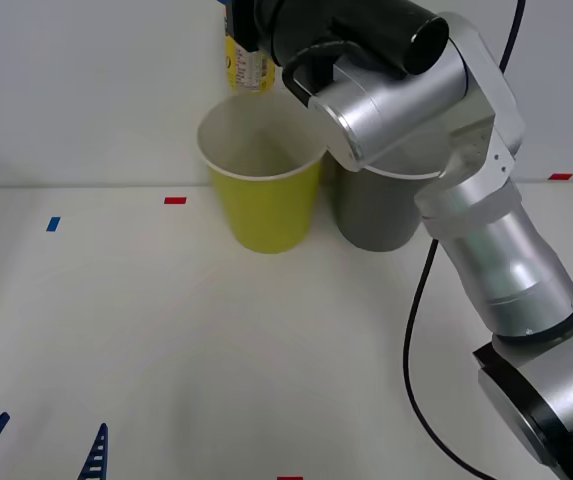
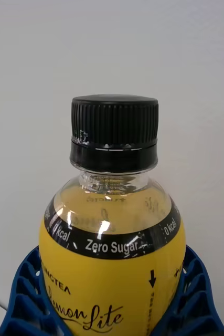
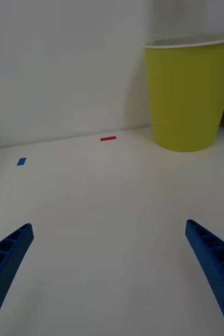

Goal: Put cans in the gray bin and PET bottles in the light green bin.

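Note:
My right gripper [image 1: 238,30] is shut on the PET bottle [image 1: 246,68], holding it above the far rim of the light green bin [image 1: 264,198]. Up close, the PET bottle [image 2: 112,252] has a yellow label and a black screw cap, with blue ribbed fingers [image 2: 25,294] pressed on both sides. The gray bin [image 1: 376,212] stands right beside the light green bin, partly hidden by my right arm. My left gripper [image 1: 41,450] hovers open above the table's near left area, holding nothing. From the left wrist, the light green bin [image 3: 188,94] stands at the far side.
Small red tape marks [image 1: 174,200] and a blue one [image 1: 53,224] lie on the white table. A black cable [image 1: 416,330] hangs beside my right arm. A white wall rises just behind the bins.

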Controlling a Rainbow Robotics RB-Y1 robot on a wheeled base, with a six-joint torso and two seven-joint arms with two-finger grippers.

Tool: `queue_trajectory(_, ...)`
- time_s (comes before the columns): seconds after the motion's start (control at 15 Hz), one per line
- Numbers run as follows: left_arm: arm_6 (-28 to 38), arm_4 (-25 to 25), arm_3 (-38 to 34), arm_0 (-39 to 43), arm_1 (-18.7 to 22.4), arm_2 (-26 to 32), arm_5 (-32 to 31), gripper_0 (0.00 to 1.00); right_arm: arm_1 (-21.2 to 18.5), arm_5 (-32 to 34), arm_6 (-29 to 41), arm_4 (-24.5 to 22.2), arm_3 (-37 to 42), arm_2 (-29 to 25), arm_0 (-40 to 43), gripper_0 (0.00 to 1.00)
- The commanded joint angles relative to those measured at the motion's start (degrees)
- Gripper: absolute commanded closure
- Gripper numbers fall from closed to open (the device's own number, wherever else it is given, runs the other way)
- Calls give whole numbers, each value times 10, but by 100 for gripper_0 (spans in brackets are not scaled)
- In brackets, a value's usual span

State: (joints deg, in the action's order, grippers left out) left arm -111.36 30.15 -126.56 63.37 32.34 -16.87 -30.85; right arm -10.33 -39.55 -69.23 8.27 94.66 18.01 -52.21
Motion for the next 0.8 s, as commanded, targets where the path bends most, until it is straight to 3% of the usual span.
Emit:
queue_trajectory(0.07,0,0,0,0,0,0,0,0,-7,0,2,0,0,1,0,100)
queue_trajectory(0.2,0,0,0,0,0,0,0,0,-11,0,3,0,0,1,0,100)
queue_trajectory(0.27,0,0,0,0,0,0,0,0,-14,0,4,0,0,1,0,57)
queue_trajectory(0.33,0,0,0,0,0,0,0,0,-14,0,4,0,0,1,0,32)
queue_trajectory(0.4,0,0,0,0,0,0,0,0,-15,0,5,0,1,1,0,10)
queue_trajectory(0.47,0,0,0,0,0,0,0,0,-17,1,9,0,1,-1,0,0)
queue_trajectory(0.8,0,0,0,0,0,0,0,0,-14,0,16,0,2,-1,-6,0)
